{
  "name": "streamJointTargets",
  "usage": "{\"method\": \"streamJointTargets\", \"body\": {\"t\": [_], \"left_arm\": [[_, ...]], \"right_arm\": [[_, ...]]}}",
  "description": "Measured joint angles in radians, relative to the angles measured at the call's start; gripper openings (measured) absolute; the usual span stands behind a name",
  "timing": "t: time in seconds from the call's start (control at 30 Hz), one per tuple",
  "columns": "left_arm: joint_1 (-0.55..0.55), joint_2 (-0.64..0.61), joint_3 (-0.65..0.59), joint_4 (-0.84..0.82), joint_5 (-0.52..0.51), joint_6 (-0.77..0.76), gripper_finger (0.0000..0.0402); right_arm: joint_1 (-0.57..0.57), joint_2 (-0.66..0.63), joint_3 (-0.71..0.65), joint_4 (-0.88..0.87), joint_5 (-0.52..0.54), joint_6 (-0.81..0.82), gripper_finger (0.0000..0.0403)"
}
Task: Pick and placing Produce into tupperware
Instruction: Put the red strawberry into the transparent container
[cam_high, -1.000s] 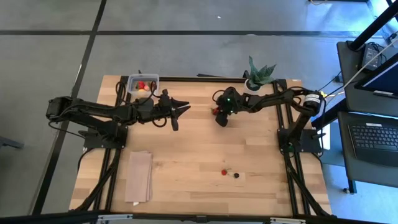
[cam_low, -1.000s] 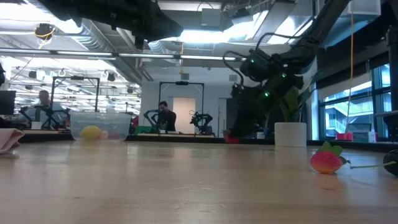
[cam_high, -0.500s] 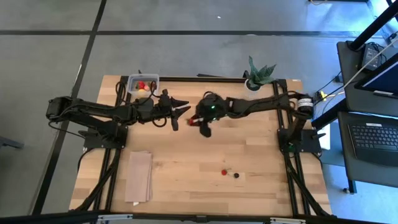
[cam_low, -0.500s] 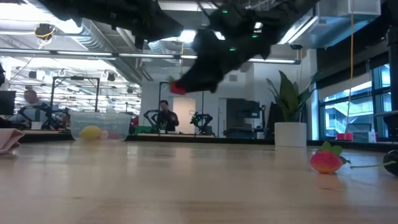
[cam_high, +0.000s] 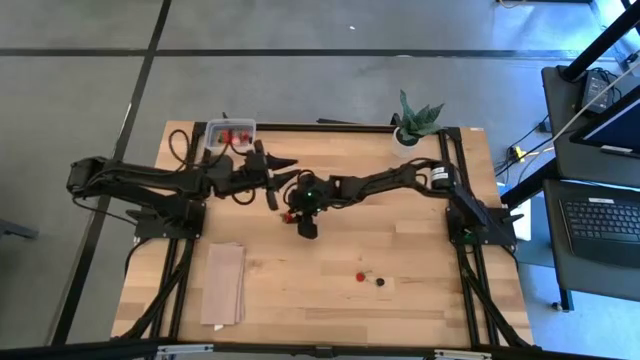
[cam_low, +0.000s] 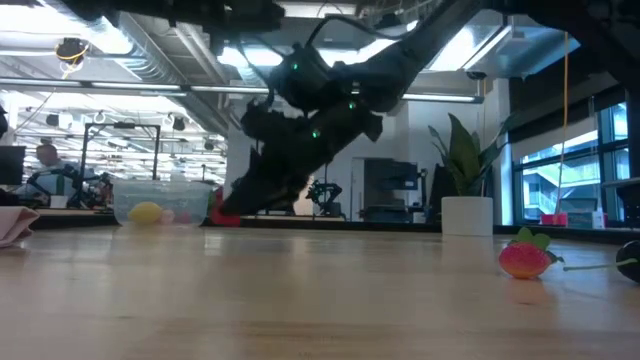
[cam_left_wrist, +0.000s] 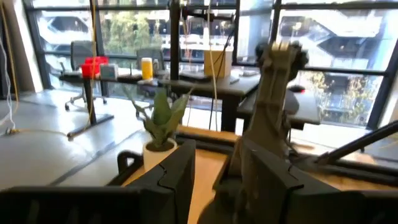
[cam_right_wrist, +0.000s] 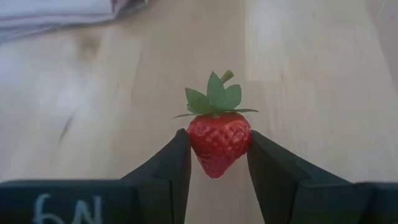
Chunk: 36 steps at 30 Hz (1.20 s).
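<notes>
Toward the near left of the table (cam_high: 300, 300): a flat tan cloth (cam_high: 224, 283), lying well apart from everything else.

Far left corner: the clear tupperware (cam_high: 230, 133), upright on the wood, with red pieces inside from above and a yellow piece (cam_low: 146, 212) showing through its wall in the low view.

Just right of the tupperware and a little nearer: the left gripper (cam_high: 280, 180), raised above the board, fingers spread and empty, nothing between them in its own wrist view (cam_left_wrist: 214, 165) either. Pointed rightward at the other arm.

Right beside it, around mid-table: the right gripper (cam_high: 300, 218), reaching in from the right and tilted steeply down toward the wood. Clamped on a red strawberry (cam_high: 287, 215), pinched at both flanks between the two dark fingers (cam_right_wrist: 166, 165), green leaves up and free. Held low over the table in the low view (cam_low: 222, 208); cannot tell whether touching the surface. Outside the tupperware, near it on its right.

Farther right, toward the near edge: one loose red piece (cam_high: 360, 276) with one dark berry (cam_high: 379, 282) just beside it, both lying on the bare wood, well apart from both grippers.

Far right corner: a spiky green plant (cam_high: 415, 118) in a white pot.

Beyond the right edge of the table: an open laptop (cam_high: 600, 225).
</notes>
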Motion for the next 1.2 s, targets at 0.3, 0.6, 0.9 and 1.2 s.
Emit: {"method": "streamJointTargets", "body": {"t": [0.3, 0.6, 0.9, 1.2], "left_arm": [[-0.005, -0.072, 0.0, -0.055, 0.0, 0.02, 0.0107], [-0.005, -0.07, -0.001, -0.081, 0.0, 0.02, 0.0089], [-0.004, -0.07, -0.001, -0.084, -0.001, 0.02, 0.0073], [-0.004, -0.07, -0.002, -0.089, -0.001, 0.016, 0.0079]], "right_arm": [[0.0, 0.006, 0.001, 0.006, 0.0, 0.003, 0.015], [0.0, 0.006, 0.001, 0.005, 0.0, 0.007, 0.0193], [-0.006, -0.016, -0.001, -0.024, 0.001, 0.061, 0.0197], [-0.019, -0.28, -0.001, -0.199, 0.058, -0.148, 0.0197]]}}
